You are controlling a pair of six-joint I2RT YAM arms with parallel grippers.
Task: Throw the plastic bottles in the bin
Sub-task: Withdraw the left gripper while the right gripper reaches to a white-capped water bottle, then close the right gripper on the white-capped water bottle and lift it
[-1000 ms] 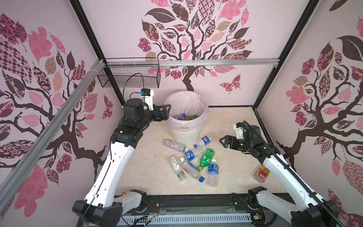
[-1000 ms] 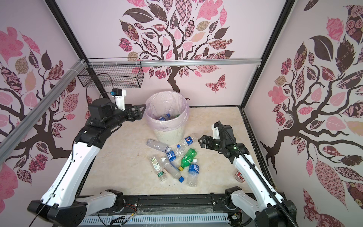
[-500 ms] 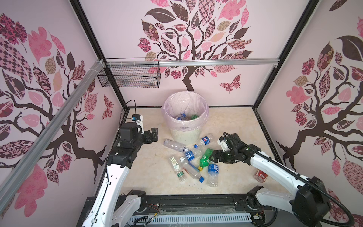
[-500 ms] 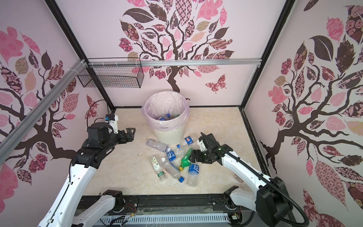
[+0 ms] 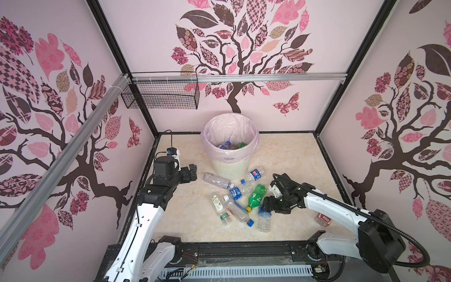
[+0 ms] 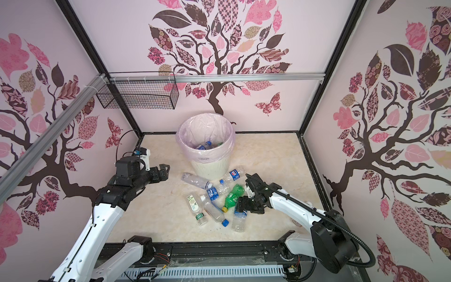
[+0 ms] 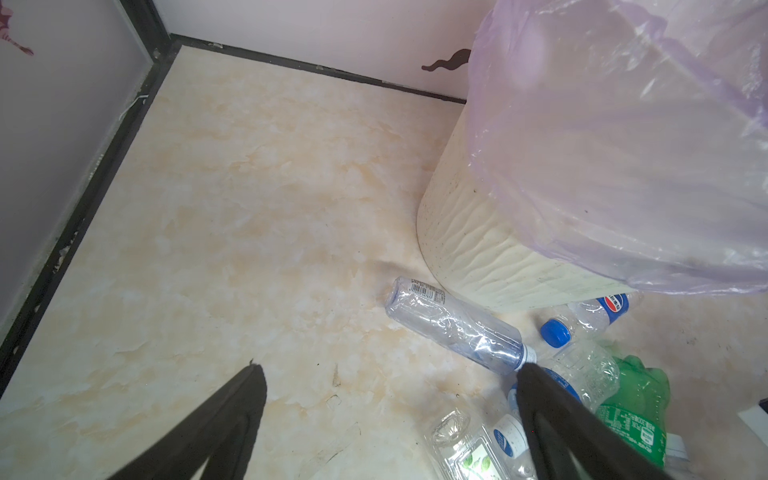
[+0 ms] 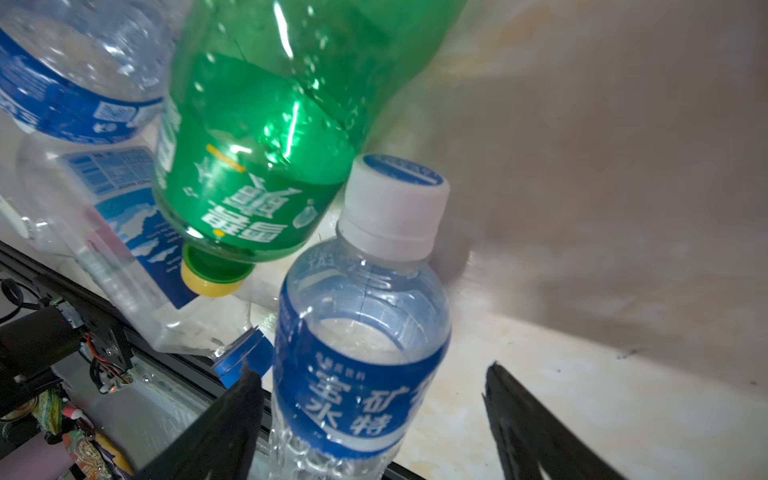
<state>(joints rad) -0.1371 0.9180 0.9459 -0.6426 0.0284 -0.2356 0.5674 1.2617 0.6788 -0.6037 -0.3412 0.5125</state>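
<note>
In front of the bin, the right tool straddles a white-capped bottle, open, nothing gripped yet — next it must close; the left tool gapes empty.

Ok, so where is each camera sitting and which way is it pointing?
Top views: high at the front, looking down on the bin, loose bottles and both arms.
Left wrist: behind the open left gripper, facing bin wall and floor; both fingers show.
Right wrist: low behind the right gripper, jaws either side of a white-capped bottle.
Shared: the green bottle lies in both wrist views.
</note>
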